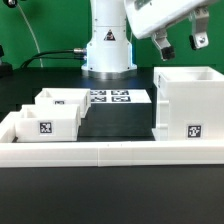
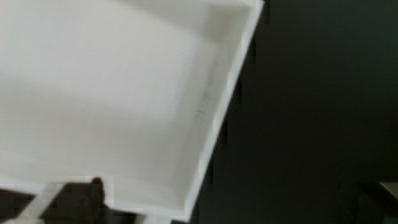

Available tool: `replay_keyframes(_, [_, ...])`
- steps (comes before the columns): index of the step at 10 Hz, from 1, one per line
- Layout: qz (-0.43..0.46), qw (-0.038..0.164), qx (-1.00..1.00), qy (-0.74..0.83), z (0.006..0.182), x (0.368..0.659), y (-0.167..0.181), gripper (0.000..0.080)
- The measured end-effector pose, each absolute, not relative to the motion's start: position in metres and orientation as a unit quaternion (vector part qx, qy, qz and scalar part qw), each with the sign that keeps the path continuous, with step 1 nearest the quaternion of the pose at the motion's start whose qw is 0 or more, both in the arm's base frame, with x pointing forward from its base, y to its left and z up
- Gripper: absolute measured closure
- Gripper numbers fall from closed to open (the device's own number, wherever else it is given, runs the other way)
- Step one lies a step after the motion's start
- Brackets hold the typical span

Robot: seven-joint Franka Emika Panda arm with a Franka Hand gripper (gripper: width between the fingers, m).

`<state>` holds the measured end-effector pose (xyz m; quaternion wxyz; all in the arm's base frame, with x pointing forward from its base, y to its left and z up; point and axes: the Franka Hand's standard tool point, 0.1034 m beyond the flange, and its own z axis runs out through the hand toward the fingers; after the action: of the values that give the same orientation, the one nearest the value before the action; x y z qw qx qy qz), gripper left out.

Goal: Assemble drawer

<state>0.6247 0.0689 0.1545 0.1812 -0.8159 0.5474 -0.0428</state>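
The tall white case [image 1: 188,105] stands at the exterior view's right with a square tag low on its front, open side up. Two small white trays sit at the left: one nearer [image 1: 45,122] with a tag, one behind it [image 1: 62,99]. My gripper [image 1: 180,43] hangs above the case, apart from it, jaws open and empty. In the wrist view the case's white inside [image 2: 107,90] fills about the left half of the picture. One dark fingertip [image 2: 63,200] shows beside it and the gripper [image 2: 222,205] holds nothing.
The marker board [image 1: 110,98] lies flat between the trays and the case. A low white rail [image 1: 110,153] runs along the front of the black table. The robot's base [image 1: 108,50] stands at the back centre.
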Motion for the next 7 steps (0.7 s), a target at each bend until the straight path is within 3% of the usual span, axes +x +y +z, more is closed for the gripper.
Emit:
replay_keyframes(1, [-0.052, 0.173, -0.846, 0.502, 0.153, 0.624, 0.068, 0.0151])
replay_keyframes(3, [-0.074, 0.127, -0.933, 0.328, 0.142, 0.62, 0.063, 0.0151])
replay_keyframes(7, [-0.07, 0.117, -0.979, 0.149, 0.142, 0.616, 0.027, 0.0151])
